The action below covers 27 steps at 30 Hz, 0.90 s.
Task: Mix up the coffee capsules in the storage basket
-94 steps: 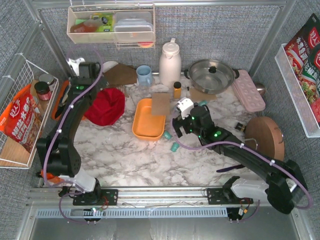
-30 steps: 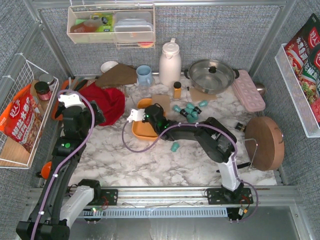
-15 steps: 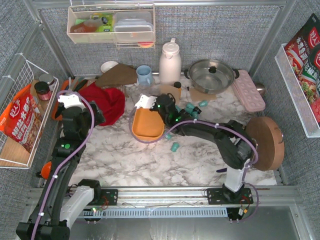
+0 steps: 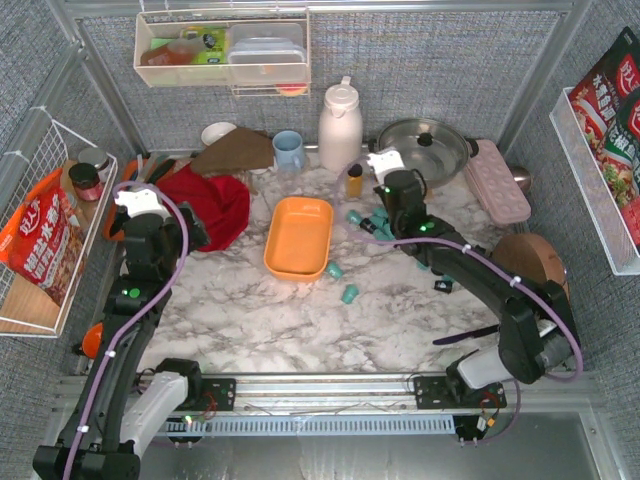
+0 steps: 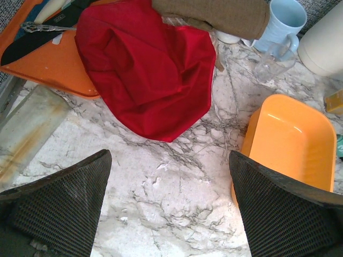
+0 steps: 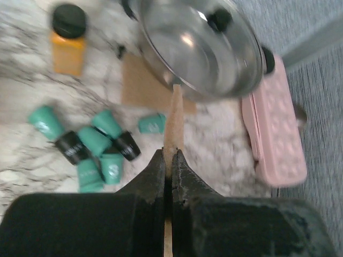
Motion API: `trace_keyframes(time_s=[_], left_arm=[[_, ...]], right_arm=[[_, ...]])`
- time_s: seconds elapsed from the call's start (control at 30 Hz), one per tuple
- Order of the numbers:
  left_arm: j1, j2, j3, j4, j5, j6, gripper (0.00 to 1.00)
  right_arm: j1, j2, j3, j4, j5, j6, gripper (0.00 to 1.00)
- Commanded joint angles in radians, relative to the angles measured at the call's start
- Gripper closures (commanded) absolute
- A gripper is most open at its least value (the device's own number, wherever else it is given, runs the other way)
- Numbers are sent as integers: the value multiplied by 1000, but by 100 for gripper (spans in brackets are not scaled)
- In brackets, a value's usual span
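The storage basket [image 4: 298, 237] is an orange-yellow tray in the middle of the table, and nothing shows inside it; its left part [image 5: 289, 139] is seen in the left wrist view. Teal and black coffee capsules [image 4: 375, 222] lie in a cluster on the marble to its right, also in the right wrist view [image 6: 94, 142]. Two teal ones [image 4: 342, 282] lie near the basket's front corner. My right gripper [image 4: 398, 200] [image 6: 171, 155] hangs over the cluster, shut on a thin cardboard sheet [image 6: 172, 120] seen edge-on. My left gripper [image 4: 192, 228] [image 5: 169, 160] is open over bare marble, left of the basket.
A red cloth [image 4: 215, 205] lies left of the basket. Behind stand a blue mug [image 4: 288, 150], a white thermos [image 4: 340, 125], an amber bottle [image 4: 354, 180] and a steel pot [image 4: 422, 150]. A pink egg tray [image 4: 497, 180] and a round wooden board [image 4: 530, 285] are on the right.
My right gripper has swung from the basket's back right corner across to the right, toward the pot, carrying the cardboard. The left arm has moved too.
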Motion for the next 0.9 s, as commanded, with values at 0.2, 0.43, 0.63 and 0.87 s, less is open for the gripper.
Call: trace_keyframes(time_s=[0.2, 0.43, 0.63, 0.87], left_arm=[[2, 6, -3, 39, 5, -1, 1], [2, 14, -5, 41, 8, -2, 1], [2, 21, -3, 39, 11, -2, 1], [2, 23, -4, 40, 9, -2, 1]], right_arm=[[-176, 4, -123, -133, 245, 275, 100], [-310, 153, -108, -2, 295, 250, 100], [-336, 317, 3, 110, 320, 140, 100], [-345, 408, 93, 122, 287, 108, 66]])
